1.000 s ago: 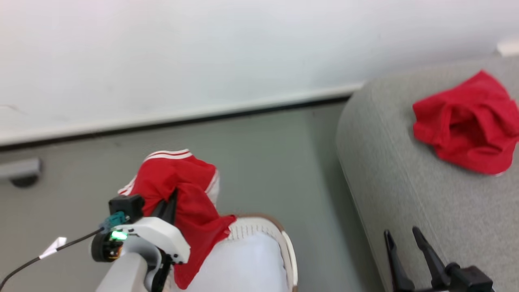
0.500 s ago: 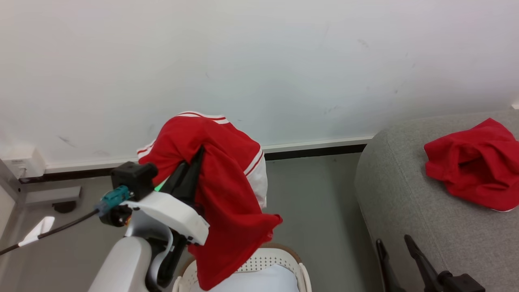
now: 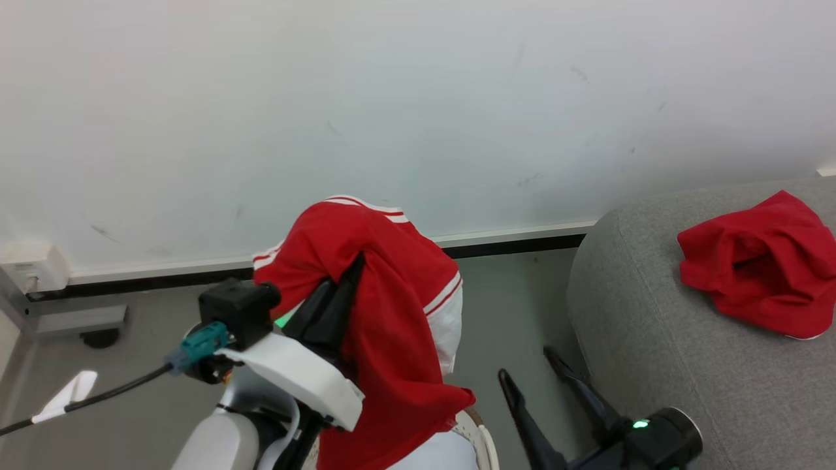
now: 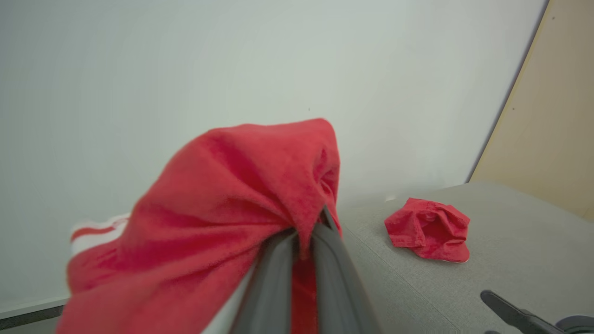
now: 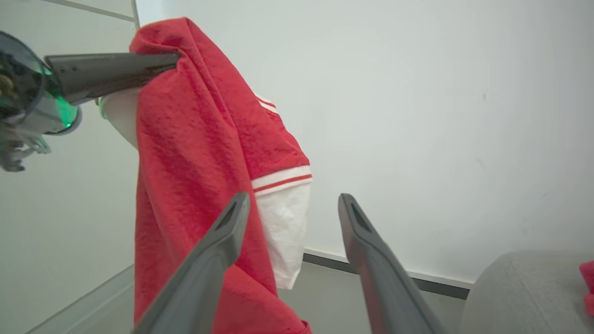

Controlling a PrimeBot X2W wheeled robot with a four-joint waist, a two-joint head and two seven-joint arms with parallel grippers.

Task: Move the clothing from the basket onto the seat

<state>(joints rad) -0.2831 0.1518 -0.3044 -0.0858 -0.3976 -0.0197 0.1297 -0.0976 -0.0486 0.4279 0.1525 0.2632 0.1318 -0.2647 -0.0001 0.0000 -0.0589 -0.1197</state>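
Left hand (image 3: pixel 349 281) clamped shut on a red garment (image 3: pixel 392 313) draping below it toward the basket (image 3: pixel 480 437); right hand (image 3: pixel 526 364) spread wide, empty, beside the seat (image 3: pixel 653 365).

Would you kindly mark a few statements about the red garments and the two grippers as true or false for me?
1. The left gripper is shut on a striped-cuff red garment. True.
2. The right gripper grips that garment's sleeve. False: its fingers stand open, holding nothing.
3. A second red garment lies on the grey sofa. True.
4. The held garment lies flat inside the basket. False: it hangs from the left gripper, mostly above the basket.
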